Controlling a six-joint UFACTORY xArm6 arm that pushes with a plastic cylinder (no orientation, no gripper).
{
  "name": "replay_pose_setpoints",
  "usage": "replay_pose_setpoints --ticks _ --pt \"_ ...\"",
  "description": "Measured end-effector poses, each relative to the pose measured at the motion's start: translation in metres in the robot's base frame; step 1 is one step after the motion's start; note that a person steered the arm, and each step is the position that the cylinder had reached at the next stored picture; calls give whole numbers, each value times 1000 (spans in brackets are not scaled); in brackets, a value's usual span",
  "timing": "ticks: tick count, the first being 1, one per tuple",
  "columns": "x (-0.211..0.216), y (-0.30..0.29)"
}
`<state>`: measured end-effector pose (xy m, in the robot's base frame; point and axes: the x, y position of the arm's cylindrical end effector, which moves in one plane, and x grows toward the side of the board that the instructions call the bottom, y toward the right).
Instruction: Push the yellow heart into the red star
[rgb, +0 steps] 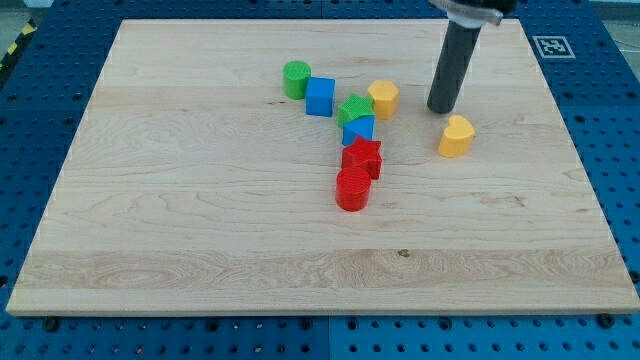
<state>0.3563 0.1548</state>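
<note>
The yellow heart (456, 136) lies on the wooden board toward the view's right. The red star (363, 157) sits left of it, in the middle of a cluster. My tip (441, 108) rests on the board just above and slightly left of the yellow heart, close to it; I cannot tell if it touches. The dark rod rises from there to the view's top.
Around the red star: a red cylinder (352, 189) just below it, a blue block (358, 130) and green star (354, 108) above it, a yellow hexagon (383, 99), a blue cube (320, 96), a green cylinder (296, 78). The board edge (600, 200) is at the right.
</note>
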Motion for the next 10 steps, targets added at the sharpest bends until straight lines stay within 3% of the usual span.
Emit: replay_pose_setpoints --ticks 1,2,3,4,5,7,8,10 --pt "-5 31" --pt "29 36" --pt "57 3" --pt "67 -45" --pt "61 -57" --pt "64 20" --pt "102 29" --pt "121 -26"
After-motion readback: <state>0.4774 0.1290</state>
